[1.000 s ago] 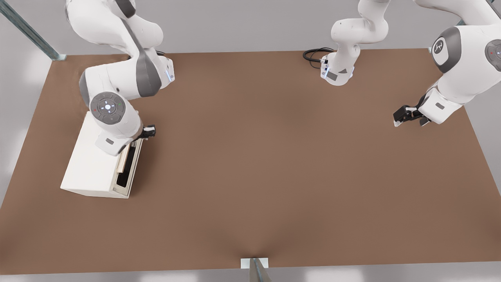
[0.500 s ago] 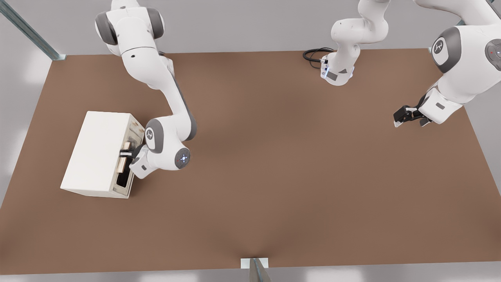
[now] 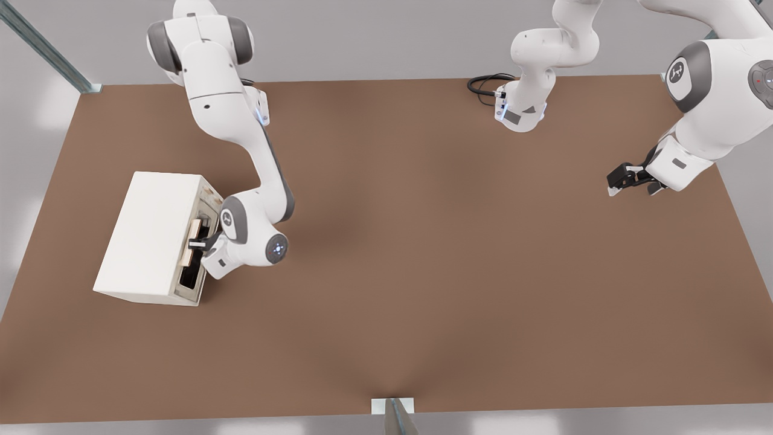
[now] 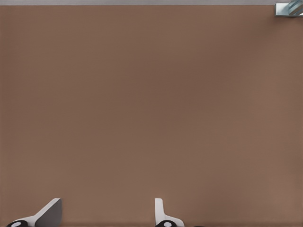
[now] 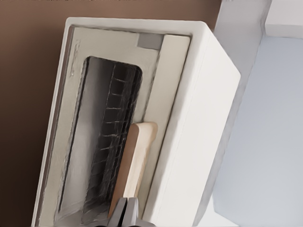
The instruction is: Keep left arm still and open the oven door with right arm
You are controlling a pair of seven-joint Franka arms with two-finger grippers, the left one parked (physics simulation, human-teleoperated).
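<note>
A small white box oven [image 3: 151, 232] sits on the brown table at the front view's left. The oven door [image 3: 207, 208] faces the front view's right and lies flat against the oven body. It is a cream panel [image 5: 75, 142] with a dark window [image 5: 111, 142] and a tan bar handle [image 5: 135, 156]. The right arm [image 3: 253, 232] reaches down from the back edge to the door. My gripper [image 3: 194, 243] is at the handle [image 3: 194, 229], level with its middle. In the right wrist view the fingertips [image 5: 127, 213] are pressed close together over the handle's near end.
The other arm [image 3: 700, 121] hangs over the table's far right side, its gripper [image 3: 628, 178] high above the surface. A black cable [image 3: 483, 84] coils by an arm base at the back edge. A metal post [image 3: 394, 414] stands at the table's front edge.
One second ago the right arm hung over the oven's top; it has swung round in front of the door. In the last half second the fingers narrowed onto the handle.
</note>
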